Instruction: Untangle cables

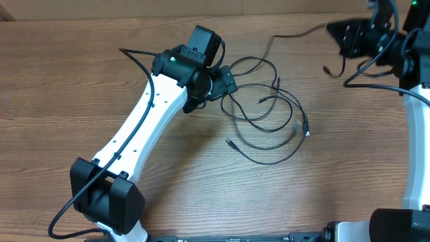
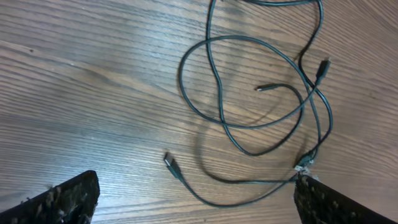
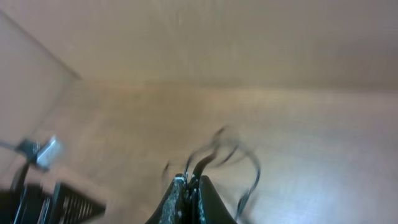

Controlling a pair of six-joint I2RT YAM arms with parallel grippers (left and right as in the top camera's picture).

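My left end effector (image 2: 196, 200) is spread wide, and nothing is between its two black fingers (image 2: 68, 199). It hangs over the brown wooden counter (image 1: 80, 81), at the left edge of a loose heap of thin black cables (image 2: 219, 106). The cables lie flat on the counter in big open loops that cross over each other in a few spots. One small plug end (image 2: 171, 163) lies alone on the wood, between the two fingers and a little above them in the left wrist view. Another plug end with a silver tip (image 2: 303, 163) sits just beside the fingertip on the right side of that view.

My right end effector (image 3: 191, 190) is pressed together. It looks like it is pinching a thin black cable (image 3: 214, 152), but that wrist view is blurry, so I cannot see the grip well. From above, this end effector is up near the far right corner, well apart from the heap. The thin black cable runs from it back down to the loops on the counter.
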